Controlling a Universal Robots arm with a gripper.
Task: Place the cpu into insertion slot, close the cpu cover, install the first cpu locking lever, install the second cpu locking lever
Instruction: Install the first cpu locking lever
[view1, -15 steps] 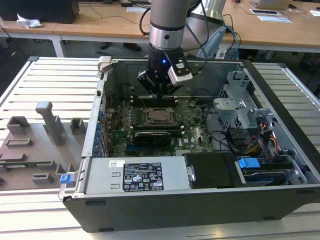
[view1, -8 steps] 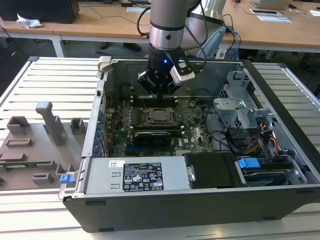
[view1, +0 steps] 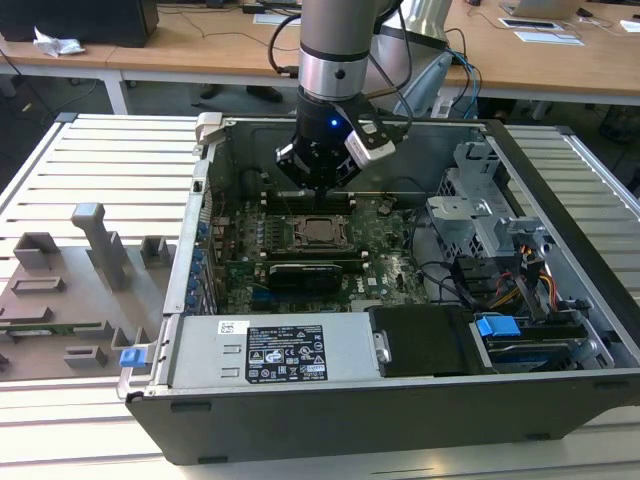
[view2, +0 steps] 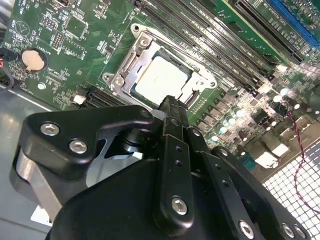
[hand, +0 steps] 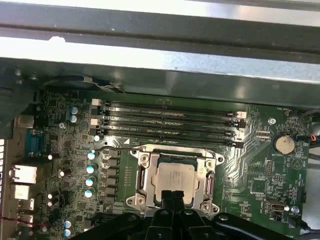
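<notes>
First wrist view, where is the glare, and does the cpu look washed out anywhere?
In the first wrist view, glare whitens the case wall; the cpu is evenly lit. In the second wrist view, the cpu reflects pale, nearly white.

Cpu is seated flat in the insertion slot. Cpu cover lies down over it, framing its edges. Gripper tip stands at the cover's edge. On the green circuit board, a coin cell lies well apart, near the board's edge.
</notes>
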